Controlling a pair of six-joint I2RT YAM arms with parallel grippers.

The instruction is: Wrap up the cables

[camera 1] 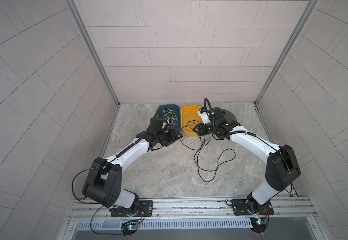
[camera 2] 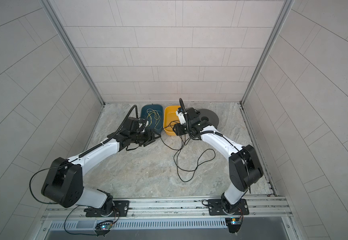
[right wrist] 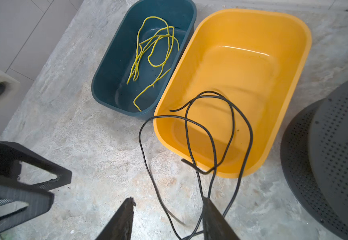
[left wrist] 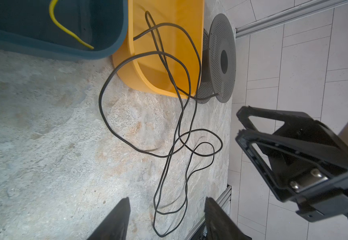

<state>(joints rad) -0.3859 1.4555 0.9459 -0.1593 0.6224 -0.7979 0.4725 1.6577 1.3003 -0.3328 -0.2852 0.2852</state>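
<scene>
Right gripper [right wrist: 169, 200] hangs low with its jaws apart. A couple of strands of the black cable [right wrist: 251, 137] run up between them, one brushing a finger, but nothing's pinched. Left gripper [left wrist: 168, 199] is open and empty too, parked just beside the mess. The cable sprawls loose across the table [camera 1: 158, 170], with its far loops draped into the yellow tub [right wrist: 252, 62]. It looks like the gathering stage, no coil formed. The next move probably calls for pinching a single strand cleanly, not a tangle.

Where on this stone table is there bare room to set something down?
Barest: the front of the table, between the left arm and the black cable loops. Crowded: the back, around the blue tub, yellow tub and grey disc.
</scene>
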